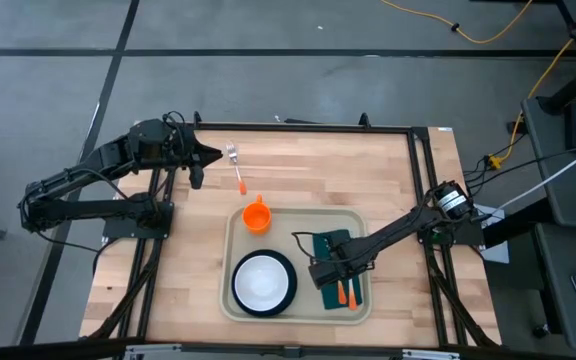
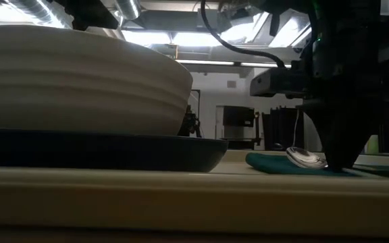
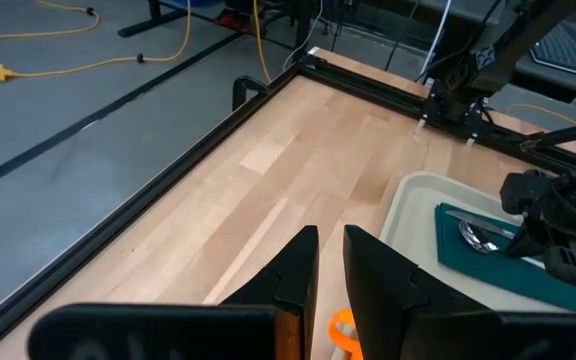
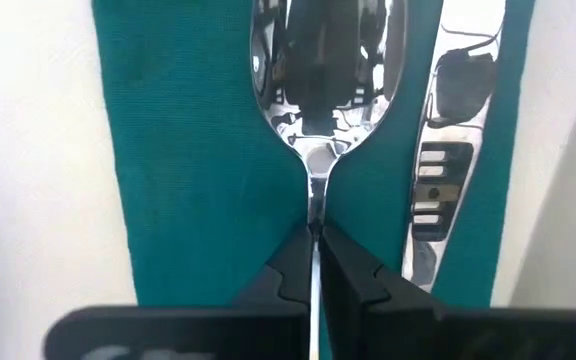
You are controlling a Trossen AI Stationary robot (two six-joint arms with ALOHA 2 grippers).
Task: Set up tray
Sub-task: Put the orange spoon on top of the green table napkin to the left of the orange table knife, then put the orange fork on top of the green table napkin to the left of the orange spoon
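The beige tray (image 1: pixel 303 225) lies at the table's near middle. On it are a dark blue plate (image 1: pixel 290 283) with a white bowl (image 1: pixel 261 282), an orange cup (image 1: pixel 257 215) at its far left corner, and a green cloth (image 1: pixel 336 243) on its right part. A spoon (image 4: pixel 323 70) and a knife (image 4: pixel 438 150) lie on the cloth. My right gripper (image 1: pixel 320 270) points down, shut on the spoon. My left gripper (image 1: pixel 211 155) hovers at the far left, its fingers (image 3: pixel 298 265) a narrow gap apart with nothing between. An orange-handled fork (image 1: pixel 236 170) lies on the wood before it. My right gripper pinches the spoon's thin neck (image 4: pixel 315 205), just behind the bowl, between its two fingertips (image 4: pixel 290 262). It comes from above, pointing down, one finger on each side of the stem. The spoon's bowl (image 2: pixel 306 157) rests on the green cloth (image 2: pixel 275 162).
Black frame rails (image 1: pixel 423 180) border the wooden table. Bare wood (image 3: pixel 298 170) lies between the left arm and the tray's far edge. In the low view the bowl (image 2: pixel 80 74) and plate (image 2: pixel 113 148) fill the left. Yellow cables (image 1: pixel 488 35) run on the floor beyond.
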